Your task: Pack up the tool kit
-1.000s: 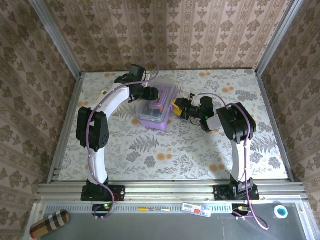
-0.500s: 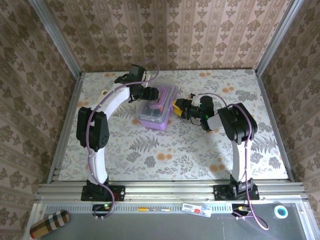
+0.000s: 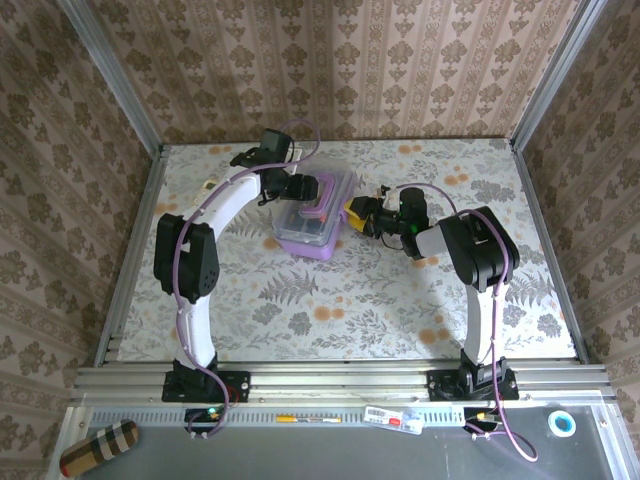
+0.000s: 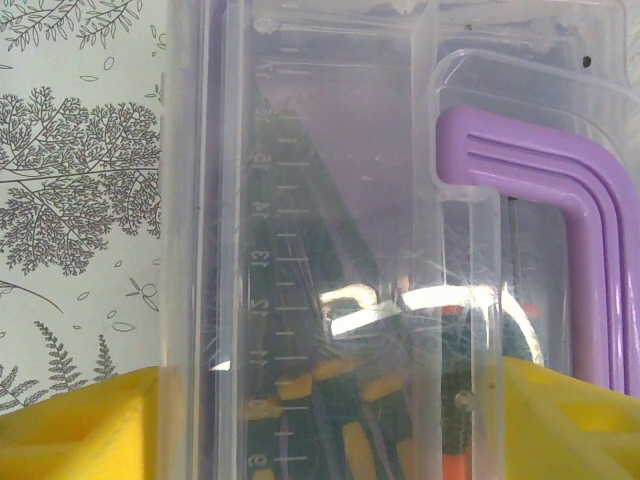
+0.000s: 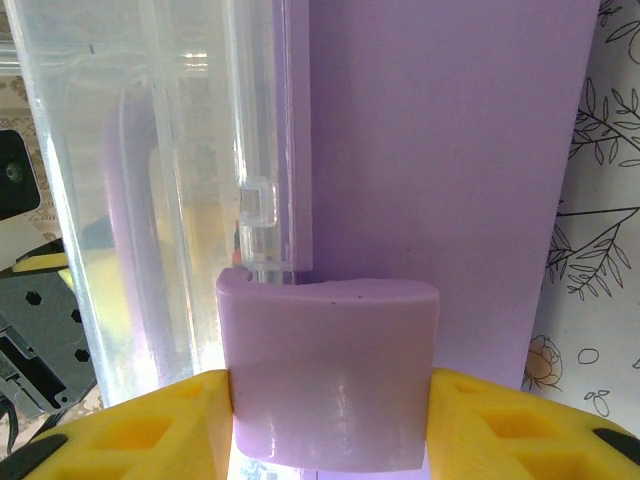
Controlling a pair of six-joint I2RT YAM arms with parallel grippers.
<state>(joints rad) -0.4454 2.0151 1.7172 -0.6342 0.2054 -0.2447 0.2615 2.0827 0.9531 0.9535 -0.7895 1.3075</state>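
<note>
Two robot arms meet over a purple tool kit case (image 3: 303, 236) lying toward the back-centre of a fern-patterned table (image 3: 350, 300). The case is angled with one short end toward the near left and the other toward the far right.

The left gripper (image 3: 303, 188) reaches in from the left over the far part of the case. Seen from its wrist, its yellow fingers (image 4: 70, 425) sit on either side of one part of the clear lid (image 4: 330, 180), the left-hand one at the lid's outer edge and the other by the handle recess, in a wide hold. The purple handle (image 4: 560, 190) bends across the lid just beside the right-hand finger. Through the plastic, black, yellow and orange tool handles (image 4: 350, 425) lie packed inside. A moulded ruler scale (image 4: 268, 260) runs along the lid.

The right gripper (image 3: 353, 214) comes in against the case's right long side. Its wrist view shows its foam-yellow fingertips (image 5: 500, 420) pressed to both sides of the purple latch (image 5: 330, 370), clamping the tab between them. The latch sits at the seam where the lid meets the purple base (image 5: 440, 150), just below a small clear catch (image 5: 257, 205). Whether the latch is snapped home cannot be told.
</note>
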